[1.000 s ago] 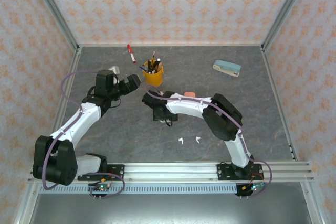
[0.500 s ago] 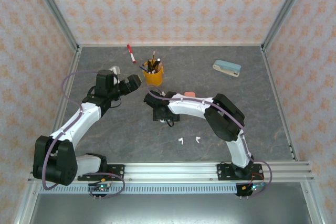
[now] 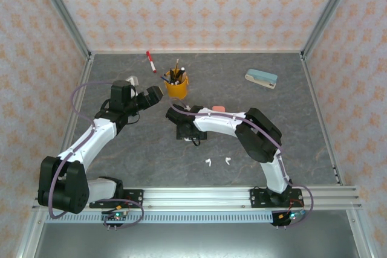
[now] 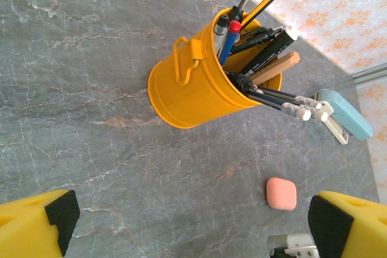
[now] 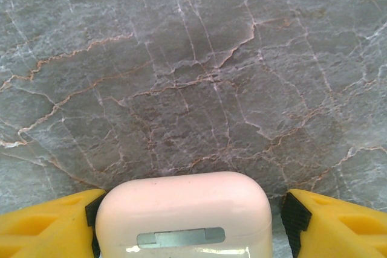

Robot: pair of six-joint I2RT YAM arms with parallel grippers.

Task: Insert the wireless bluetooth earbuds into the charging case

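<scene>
Right gripper (image 5: 190,220) low over the worktop (image 5: 181,58), jaws apart and straddling a pale pebble-shaped case (image 5: 181,200): one pad touches its side, the other stands just clear, so no firm hold. Left gripper (image 4: 199,228) spread wide, carrying nothing, hovering near the yellow pen cup (image 4: 193,92) and a small pink case (image 4: 281,193). Two white earbuds (image 3: 207,162) lie near the front edge, well apart from both grippers. Risk: uneven closing likely shoves or spins the smooth, rounded case. Its lid looks shut, so earbuds cannot go in yet.
</scene>
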